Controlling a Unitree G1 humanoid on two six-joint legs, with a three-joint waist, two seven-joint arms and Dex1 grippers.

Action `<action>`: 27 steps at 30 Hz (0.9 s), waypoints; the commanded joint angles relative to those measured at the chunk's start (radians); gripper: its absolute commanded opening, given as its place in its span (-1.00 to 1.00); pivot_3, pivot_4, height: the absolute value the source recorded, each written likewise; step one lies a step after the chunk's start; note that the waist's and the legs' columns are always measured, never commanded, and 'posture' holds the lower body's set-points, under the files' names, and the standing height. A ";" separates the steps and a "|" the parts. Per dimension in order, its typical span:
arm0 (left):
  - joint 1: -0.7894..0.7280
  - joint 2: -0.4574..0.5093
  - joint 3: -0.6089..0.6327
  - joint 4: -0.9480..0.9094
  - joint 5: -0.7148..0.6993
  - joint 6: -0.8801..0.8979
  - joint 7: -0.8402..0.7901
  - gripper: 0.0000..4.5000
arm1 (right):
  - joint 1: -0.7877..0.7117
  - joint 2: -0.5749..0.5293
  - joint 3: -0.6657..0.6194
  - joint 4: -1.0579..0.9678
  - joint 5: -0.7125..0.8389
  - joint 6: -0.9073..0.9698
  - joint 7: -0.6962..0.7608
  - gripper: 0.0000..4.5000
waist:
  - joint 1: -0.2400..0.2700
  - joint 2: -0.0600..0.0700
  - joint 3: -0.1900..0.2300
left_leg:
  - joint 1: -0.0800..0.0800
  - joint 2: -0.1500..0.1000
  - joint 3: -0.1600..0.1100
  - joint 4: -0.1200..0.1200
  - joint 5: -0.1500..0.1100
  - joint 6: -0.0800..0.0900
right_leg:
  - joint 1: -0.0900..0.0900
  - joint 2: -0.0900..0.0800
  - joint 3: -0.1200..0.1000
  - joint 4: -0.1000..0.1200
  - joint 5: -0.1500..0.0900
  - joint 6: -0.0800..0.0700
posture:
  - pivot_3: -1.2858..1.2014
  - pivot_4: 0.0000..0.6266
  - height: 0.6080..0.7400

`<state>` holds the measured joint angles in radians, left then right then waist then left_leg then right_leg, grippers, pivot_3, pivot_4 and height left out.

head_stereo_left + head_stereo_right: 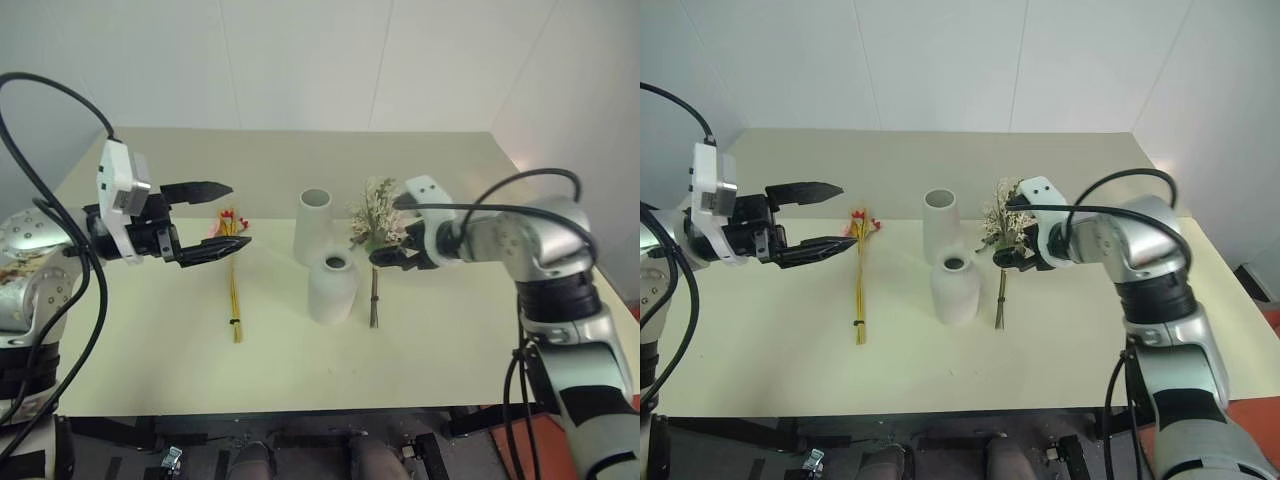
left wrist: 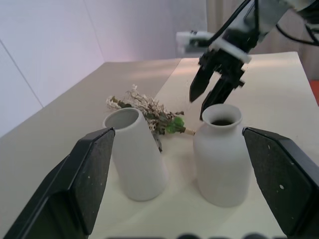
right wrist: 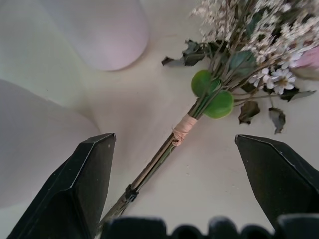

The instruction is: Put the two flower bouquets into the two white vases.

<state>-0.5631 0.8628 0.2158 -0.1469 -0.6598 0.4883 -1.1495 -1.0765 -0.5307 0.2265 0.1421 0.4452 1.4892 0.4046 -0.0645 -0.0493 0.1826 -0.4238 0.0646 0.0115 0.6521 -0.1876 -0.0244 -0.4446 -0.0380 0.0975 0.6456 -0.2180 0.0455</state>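
The bushy bouquet [image 1: 376, 222] lies on the table with its stem [image 1: 374, 300] pointing toward the front edge. My right gripper [image 1: 392, 256] hangs open just above that stem, near the pink wrap [image 3: 183, 127], its fingers straddling it without touching. Left of the bouquet stand the tall white vase [image 1: 313, 226] and, in front of it, the short round vase [image 1: 332, 288]. Further left, the slim yellow-orange bundle [image 1: 235, 290] lies flat, red flowers [image 1: 231, 216] at its far end. My left gripper [image 1: 238, 215] is open and empty, held above the table and pointing at the vases [image 2: 132, 154].
The beige table [image 1: 450, 340] has bare room on the right and along the front. White walls close it in at the back and right. Black cables loop off both arms. The table's front edge [image 1: 300, 408] is close below.
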 commanded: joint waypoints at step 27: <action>0.019 0.005 0.010 -0.090 -0.045 0.021 0.023 1.00 | -0.268 0.287 -0.077 0.748 -0.312 -0.266 -0.060 -0.90 | -0.010 0.001 0.000 | 0.000 0.000 -0.004 0.000 0.000 0.000 | 0.000 0.002 -0.002 0.001 0.003 -0.005 | 0.03 -0.52 1.00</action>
<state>-0.5341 0.8558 0.2041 -0.2190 -0.6957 0.5114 -1.1279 -1.3424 -0.2163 0.1761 0.9578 0.1460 1.2298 0.3533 -0.0744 -0.0486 0.1830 -0.4239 0.0647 0.0074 0.6518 -0.1876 -0.0244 -0.4445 -0.0364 0.0956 0.6461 -0.2148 0.0405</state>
